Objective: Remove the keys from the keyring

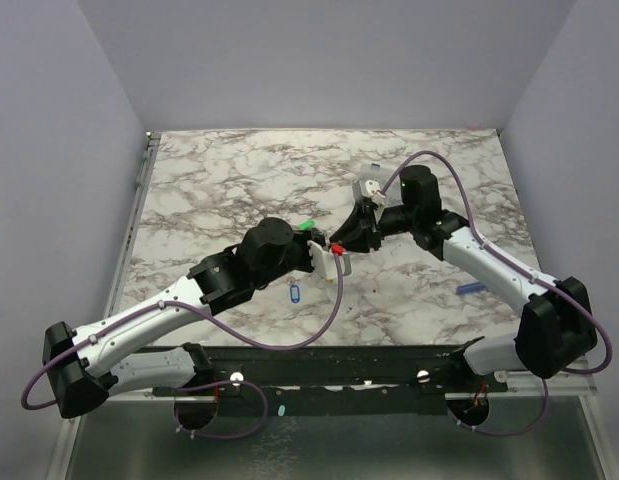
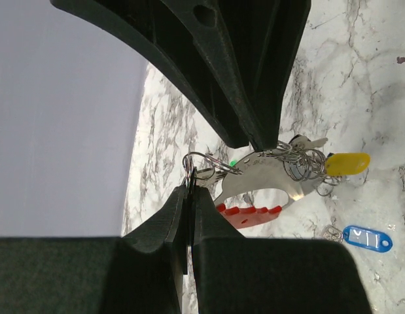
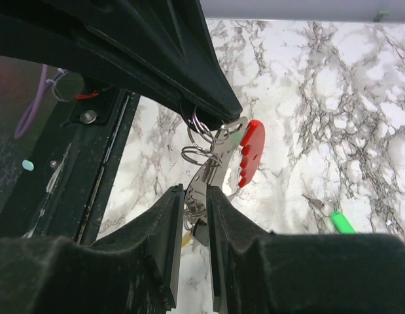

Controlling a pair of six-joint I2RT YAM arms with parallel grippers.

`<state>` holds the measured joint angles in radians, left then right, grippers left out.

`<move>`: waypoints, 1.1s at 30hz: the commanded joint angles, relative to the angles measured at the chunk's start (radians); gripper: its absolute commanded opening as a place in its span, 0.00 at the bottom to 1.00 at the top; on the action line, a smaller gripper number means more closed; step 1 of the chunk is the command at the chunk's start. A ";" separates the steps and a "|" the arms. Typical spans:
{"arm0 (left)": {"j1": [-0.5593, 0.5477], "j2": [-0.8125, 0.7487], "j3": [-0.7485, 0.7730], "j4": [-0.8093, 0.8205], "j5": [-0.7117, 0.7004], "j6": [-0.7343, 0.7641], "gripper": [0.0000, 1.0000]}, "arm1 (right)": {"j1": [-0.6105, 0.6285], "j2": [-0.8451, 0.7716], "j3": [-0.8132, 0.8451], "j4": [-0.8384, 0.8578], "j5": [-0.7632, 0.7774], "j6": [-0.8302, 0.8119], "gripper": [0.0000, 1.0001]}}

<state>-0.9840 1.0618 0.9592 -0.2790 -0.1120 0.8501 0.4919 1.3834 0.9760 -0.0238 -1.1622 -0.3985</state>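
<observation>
Both arms meet above the middle of the marble surface (image 1: pixel 229 190), and the bunch hangs between them, clear of the surface.

Left claw (image 2: pixel 191 182): fingers pressed together on the keyring (image 2: pixel 201 159), a thin wire loop. The loop stands just past the fingertips, with its near edge caught between them.

Right claw (image 3: pixel 195 196): slightly open around the metal plate (image 3: pixel 212 171), a flat silver piece with a red ribbed grip (image 3: pixel 252 154). The plate's lower end sits in the narrow gap between the fingers. In the left wrist view this claw comes down from above and is slightly open at the plate's upper edge.

Bunch: several wire rings (image 2: pixel 301 163) crowd the plate's far end, and a yellow tag (image 2: pixel 348 163) hangs there. Whether any key blades hang among the rings cannot be told.

On the surface, apart from the claws:
- A blue tag (image 2: pixel 367 238) with a small ring lies below the bunch.
- A green tag (image 3: pixel 343 222) lies beside a small metal key (image 3: pixel 316 204).
</observation>
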 commanded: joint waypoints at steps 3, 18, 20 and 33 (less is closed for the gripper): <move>-0.012 -0.002 0.027 0.021 -0.006 -0.015 0.00 | 0.010 0.011 0.036 0.013 -0.062 0.065 0.30; -0.037 0.040 0.070 0.005 -0.089 -0.095 0.00 | 0.020 0.002 -0.056 0.215 0.039 0.291 0.38; -0.036 0.045 0.073 0.003 -0.107 -0.104 0.00 | 0.020 0.003 -0.061 0.217 0.051 0.295 0.38; -0.041 0.061 0.077 0.004 -0.137 -0.134 0.00 | 0.030 0.013 -0.075 0.314 0.114 0.433 0.44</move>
<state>-1.0168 1.1191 0.9924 -0.2878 -0.2180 0.7395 0.5137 1.3891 0.9142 0.2447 -1.0897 0.0002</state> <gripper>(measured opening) 0.060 0.441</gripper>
